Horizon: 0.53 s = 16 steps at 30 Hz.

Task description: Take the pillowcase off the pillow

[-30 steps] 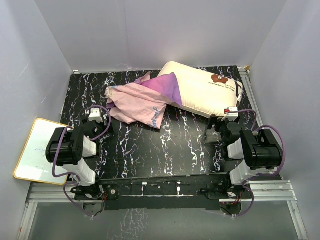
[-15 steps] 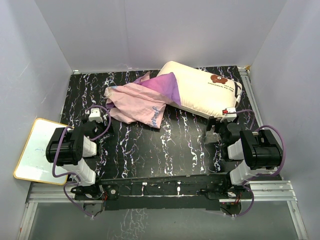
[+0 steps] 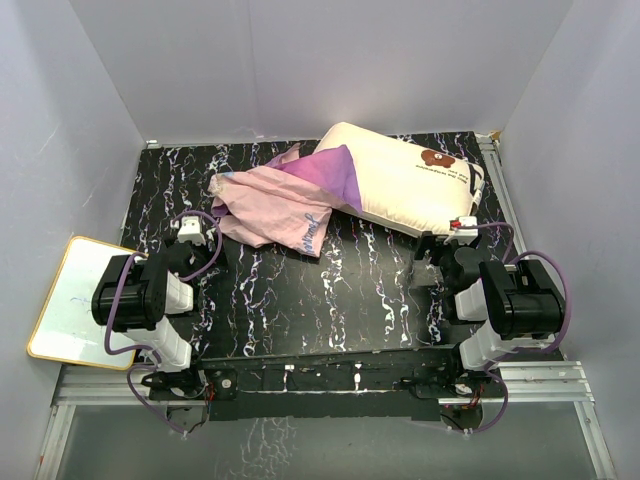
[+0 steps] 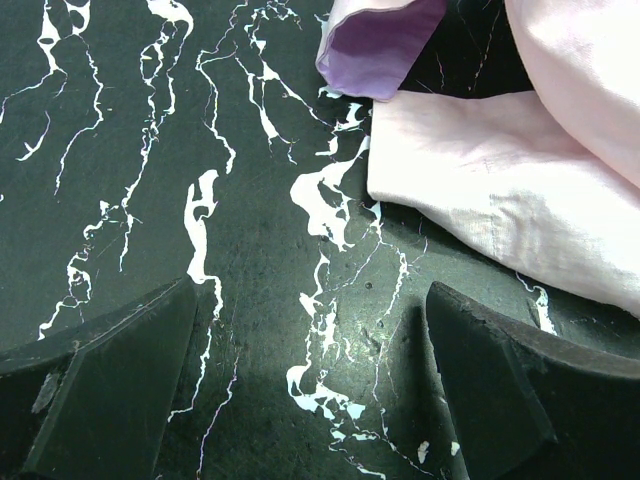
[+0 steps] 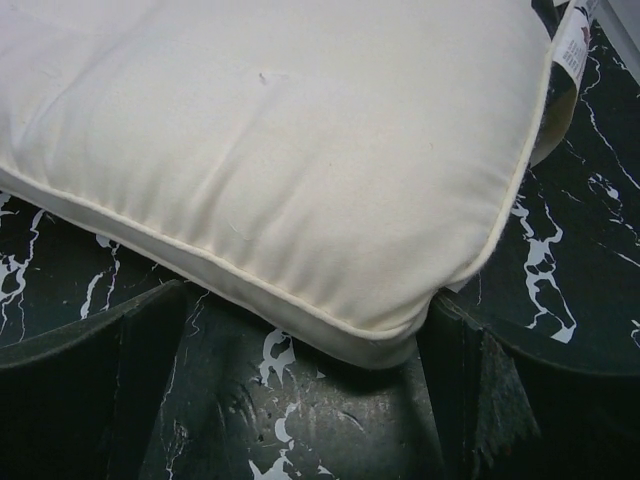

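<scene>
The pillowcase lies crumpled on the black marbled table, pale pink inside showing, its purple end still over the left corner of the pillow. The cream pillow with the bear face lies at the back right. My left gripper is open and empty, just left of the fabric; the left wrist view shows the pale pink fabric ahead and to the right of the left gripper. My right gripper is open at the pillow's near right corner; in the right wrist view that corner lies just ahead of the right gripper, between the jaws' line.
A white board lies off the table's left edge. Grey walls close the table at the back and both sides. A white label hangs from the pillow's right corner.
The right gripper has stayed near the pillow's corner. The left arm, pillow and pillowcase have not moved.
</scene>
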Tool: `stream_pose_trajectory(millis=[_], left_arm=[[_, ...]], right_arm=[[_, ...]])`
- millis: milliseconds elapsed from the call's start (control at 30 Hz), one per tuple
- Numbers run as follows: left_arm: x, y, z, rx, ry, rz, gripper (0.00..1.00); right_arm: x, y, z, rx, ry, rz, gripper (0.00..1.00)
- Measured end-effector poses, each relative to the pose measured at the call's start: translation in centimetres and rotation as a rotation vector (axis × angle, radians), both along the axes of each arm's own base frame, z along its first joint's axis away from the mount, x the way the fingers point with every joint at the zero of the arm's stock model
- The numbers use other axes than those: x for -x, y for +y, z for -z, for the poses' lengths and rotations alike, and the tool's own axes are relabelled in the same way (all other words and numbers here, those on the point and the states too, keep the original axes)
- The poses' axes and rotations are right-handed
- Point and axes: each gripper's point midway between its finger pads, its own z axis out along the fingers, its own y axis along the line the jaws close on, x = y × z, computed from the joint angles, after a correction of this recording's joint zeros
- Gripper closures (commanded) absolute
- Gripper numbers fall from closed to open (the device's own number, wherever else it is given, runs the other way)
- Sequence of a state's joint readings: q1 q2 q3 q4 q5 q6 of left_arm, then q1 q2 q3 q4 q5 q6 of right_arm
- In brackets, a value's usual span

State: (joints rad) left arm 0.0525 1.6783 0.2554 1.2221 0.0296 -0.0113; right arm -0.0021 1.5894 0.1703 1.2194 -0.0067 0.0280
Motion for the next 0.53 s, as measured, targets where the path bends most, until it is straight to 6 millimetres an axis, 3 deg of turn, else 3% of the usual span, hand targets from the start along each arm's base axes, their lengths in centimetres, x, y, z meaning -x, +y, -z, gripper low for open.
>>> stream_pose_trajectory(millis=[533], left_arm=[[0.00,0.00,-0.01,0.000,0.000,0.000,0.03]], right_arm=[[-0.49,0.52,0.46,0.016,0.031,-0.039,0.02]])
